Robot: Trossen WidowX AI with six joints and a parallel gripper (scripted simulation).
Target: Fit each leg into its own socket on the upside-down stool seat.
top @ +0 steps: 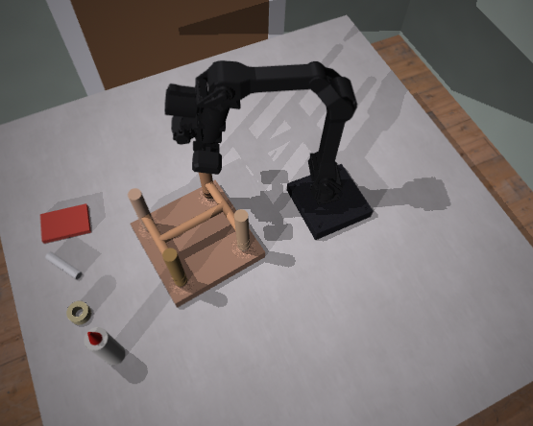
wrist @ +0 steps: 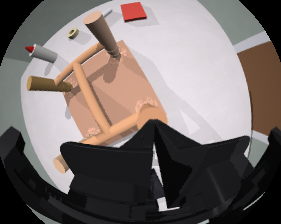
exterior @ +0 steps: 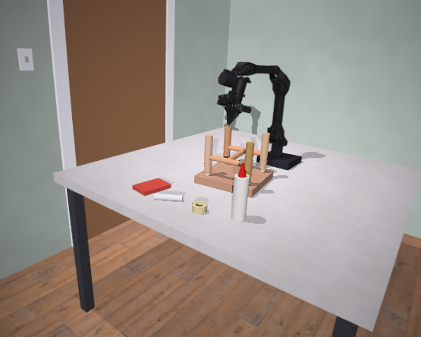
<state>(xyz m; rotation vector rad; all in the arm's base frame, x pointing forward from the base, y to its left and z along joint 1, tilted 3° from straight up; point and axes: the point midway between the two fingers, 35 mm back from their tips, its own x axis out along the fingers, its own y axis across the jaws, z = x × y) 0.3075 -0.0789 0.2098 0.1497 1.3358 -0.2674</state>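
Observation:
The seat lies flat, underside up, with four upright legs. The olive leg, pale pinkish leg and tan leg stand at three corners. The orange-brown leg stands at the back corner, with a dark ring near its foot; whether its shoulder is down is unclear. An H-shaped stretcher joins the legs. My gripper is shut, empty, its tips just above or touching the orange-brown leg's top.
A red block, white rod, tape ring and red-tipped white bottle are beyond the stool from my base.

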